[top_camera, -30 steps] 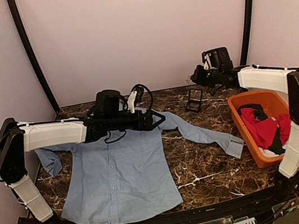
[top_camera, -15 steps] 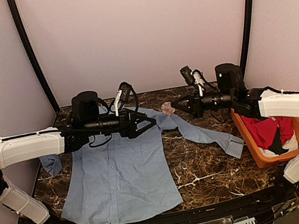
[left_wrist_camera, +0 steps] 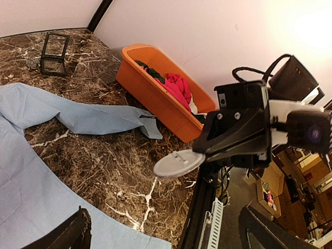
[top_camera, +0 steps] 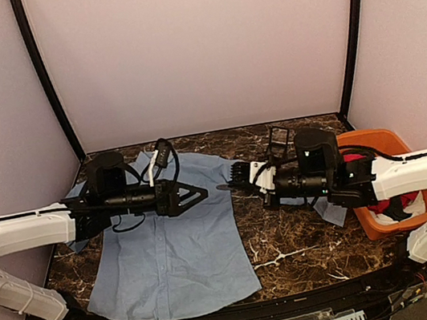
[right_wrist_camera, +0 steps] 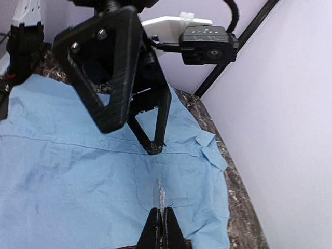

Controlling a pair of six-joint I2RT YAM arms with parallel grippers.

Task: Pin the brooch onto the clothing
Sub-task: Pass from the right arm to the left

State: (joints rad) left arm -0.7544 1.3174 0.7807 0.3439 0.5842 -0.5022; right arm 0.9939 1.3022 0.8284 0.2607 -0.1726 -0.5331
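Right gripper (right_wrist_camera: 162,217) pinched closed on the brooch (left_wrist_camera: 179,163), just ahead of the left gripper (top_camera: 195,195), whose jaws are spread wide, empty, above the blue shirt (top_camera: 165,265).

Arms nose to nose over the shirt, with free room at the front

The left gripper (top_camera: 200,192), jaws wide, and the right gripper (top_camera: 239,175), clamped on the brooch (left_wrist_camera: 179,163), face each other just apart above the shirt (top_camera: 172,256). Their forearms bar the middle of the table (top_camera: 293,249). The bare marble near the front edge lies free. The orange basket (top_camera: 366,138) blocks the right side, and a small black frame (top_camera: 277,138) stands at the back.
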